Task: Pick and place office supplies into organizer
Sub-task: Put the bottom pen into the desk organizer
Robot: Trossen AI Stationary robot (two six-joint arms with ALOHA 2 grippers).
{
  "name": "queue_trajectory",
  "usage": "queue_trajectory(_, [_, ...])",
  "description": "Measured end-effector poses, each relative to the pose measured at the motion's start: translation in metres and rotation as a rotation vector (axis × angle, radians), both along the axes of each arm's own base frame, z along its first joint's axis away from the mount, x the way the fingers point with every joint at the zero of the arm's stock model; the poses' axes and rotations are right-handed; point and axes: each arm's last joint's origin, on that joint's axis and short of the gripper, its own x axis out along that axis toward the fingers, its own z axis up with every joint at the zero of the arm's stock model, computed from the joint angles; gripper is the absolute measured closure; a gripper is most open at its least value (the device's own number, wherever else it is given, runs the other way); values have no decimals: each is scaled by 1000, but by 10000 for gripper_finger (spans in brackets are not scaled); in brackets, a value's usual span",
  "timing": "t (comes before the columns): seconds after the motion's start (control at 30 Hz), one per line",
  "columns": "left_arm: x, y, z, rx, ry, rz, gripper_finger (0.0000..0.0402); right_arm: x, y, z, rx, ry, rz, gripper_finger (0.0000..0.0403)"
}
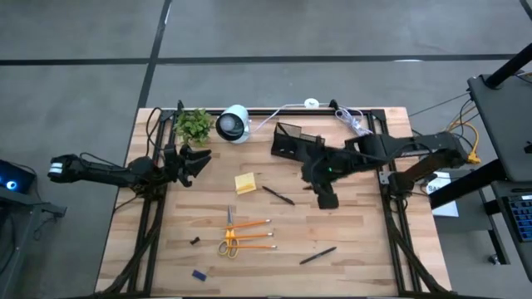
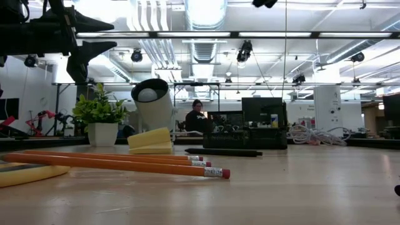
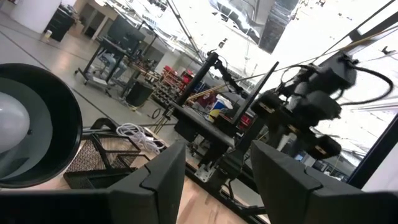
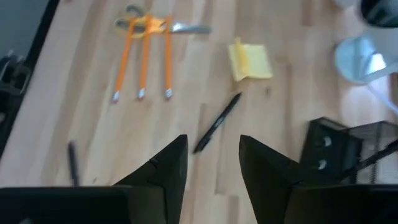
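The black mesh organizer stands at the table's far middle. The office supplies lie flat on the wood: a yellow sticky-note pad, a black pen, three orange pencils, yellow-handled scissors, a second black pen, a small dark clip and a blue piece. My right gripper hangs open above the table just in front of the organizer, tilted down toward the nearer pen, with nothing between its fingers. My left gripper waits open at the far left, empty.
A green potted plant and a white round lamp stand at the far left, close to my left gripper. White cables lie along the far edge. Bare wood shows on the right half of the table, near the front.
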Motion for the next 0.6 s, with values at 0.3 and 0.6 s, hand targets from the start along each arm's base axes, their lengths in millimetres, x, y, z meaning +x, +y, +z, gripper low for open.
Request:
queue_trajectory(0.3, [0, 0, 0, 0, -1, 1, 235, -8, 36, -4, 53, 47, 33, 261])
queue_trajectory(0.6, [1, 0, -1, 0, 9, 1, 235, -9, 72, -17, 21, 101, 102, 240])
